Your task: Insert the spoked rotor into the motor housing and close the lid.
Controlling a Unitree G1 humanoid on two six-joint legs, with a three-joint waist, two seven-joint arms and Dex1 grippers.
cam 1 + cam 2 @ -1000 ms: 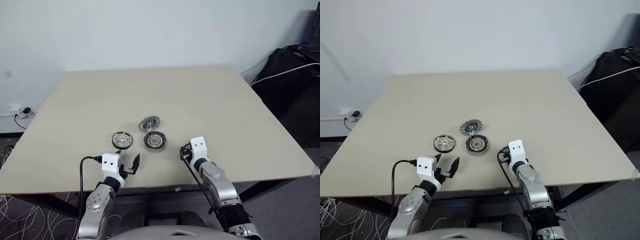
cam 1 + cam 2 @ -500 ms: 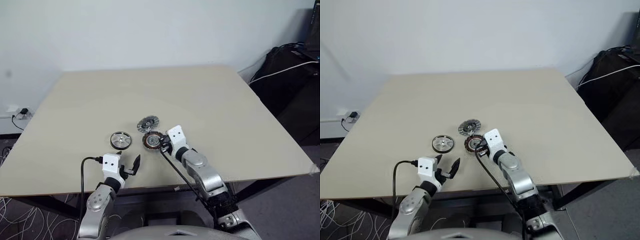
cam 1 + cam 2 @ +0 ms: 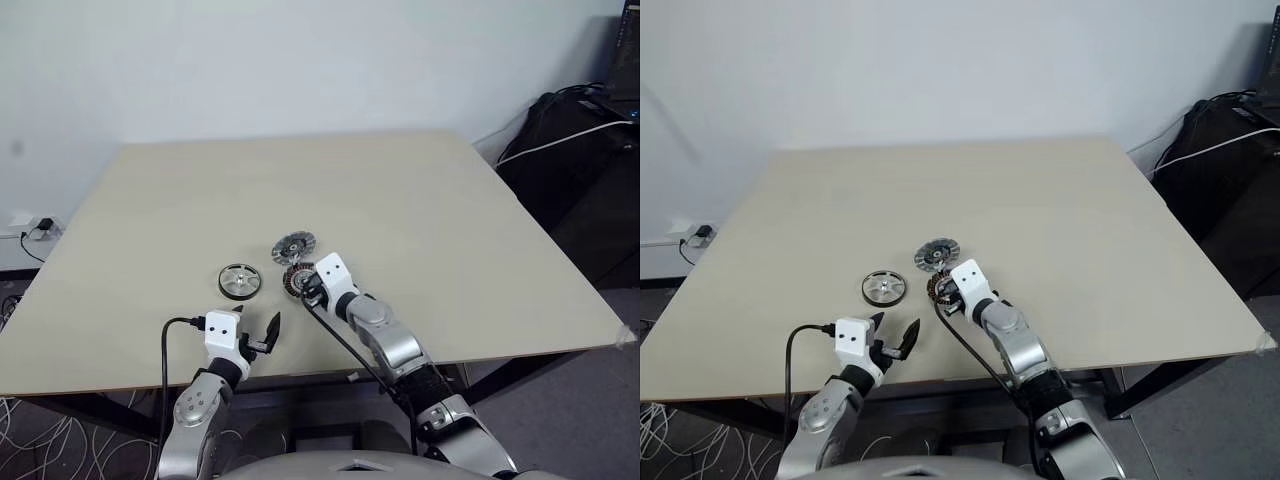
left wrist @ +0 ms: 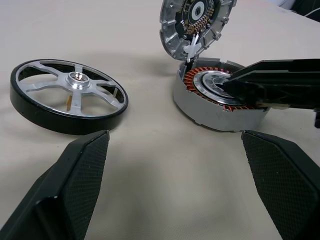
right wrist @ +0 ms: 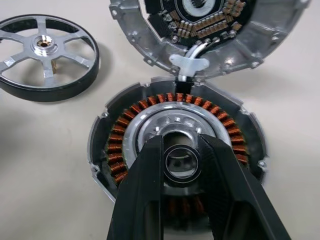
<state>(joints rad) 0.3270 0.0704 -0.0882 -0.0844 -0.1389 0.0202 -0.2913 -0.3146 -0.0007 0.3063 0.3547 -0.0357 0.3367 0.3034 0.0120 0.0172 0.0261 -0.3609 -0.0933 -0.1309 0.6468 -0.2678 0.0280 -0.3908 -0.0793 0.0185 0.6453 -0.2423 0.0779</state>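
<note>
R claw [image 5: 181, 150] over motor housing [image 5: 125, 135] centre (grips ring [image 5: 181, 164]).

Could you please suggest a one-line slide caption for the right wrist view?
Right gripper holding a small ring over the motor housing, with the lid and spoked rotor lying nearby.

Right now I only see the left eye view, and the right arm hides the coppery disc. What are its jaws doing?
Observer: The right hand has its jaws pinched on a small dark ring, right over the coppery disc's silvery middle.
Operator: Is the grey lid lying flat?
Observer: No, the grey lid stands tipped up at that disc's far edge, insides showing.
Operator: And the wheel?
Observer: The wheel has six silver spokes around a small hub.
</note>
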